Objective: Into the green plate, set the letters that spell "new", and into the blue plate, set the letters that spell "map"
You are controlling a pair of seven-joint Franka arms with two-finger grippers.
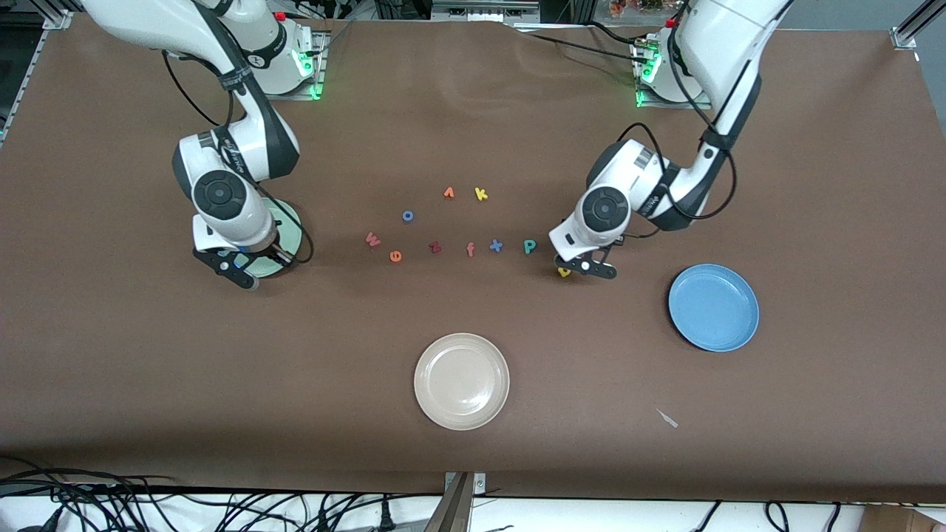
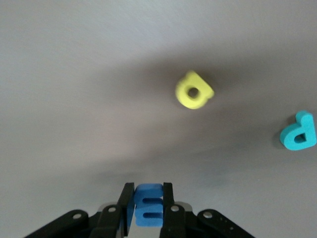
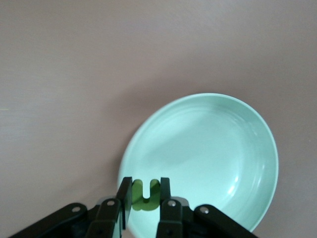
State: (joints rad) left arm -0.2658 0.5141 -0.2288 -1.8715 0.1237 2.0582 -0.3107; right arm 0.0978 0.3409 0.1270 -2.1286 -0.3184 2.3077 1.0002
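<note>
Front view, catalogued large to small.

Worktop (image 1: 473, 111): brown, carrying all items.

Right arm: reaching down from its base, elbow bent, wrist pointing down. Right hand (image 1: 247, 270) over the green plate (image 1: 290, 222), fingers pinched on the green n (image 3: 145, 194), legs of the letter pointing up between the pads in the right wrist view.

Left arm: bent likewise, wrist lowered. Left hand (image 1: 587, 267) over the worktop, just beside the yellow a (image 1: 564, 273), fingers pinched on the periwinkle-blue m (image 2: 148, 205), held edgewise with its long axis running along the fingers.

Blue plate (image 1: 713, 307): at the left arm's end, nearer the camera than the left hand.

Beige-white plate (image 1: 462, 380): mid-worktop, nearest the camera.

Letters lying flat in a loose row between the arms: teal p (image 1: 529, 246), blue x (image 1: 496, 245), salmon f (image 1: 470, 250), dark red z (image 1: 435, 247), orange e (image 1: 396, 256), pinkish-red w (image 1: 372, 239). Farther from the camera: blue o (image 1: 407, 216), yellow k (image 1: 481, 193).
</note>
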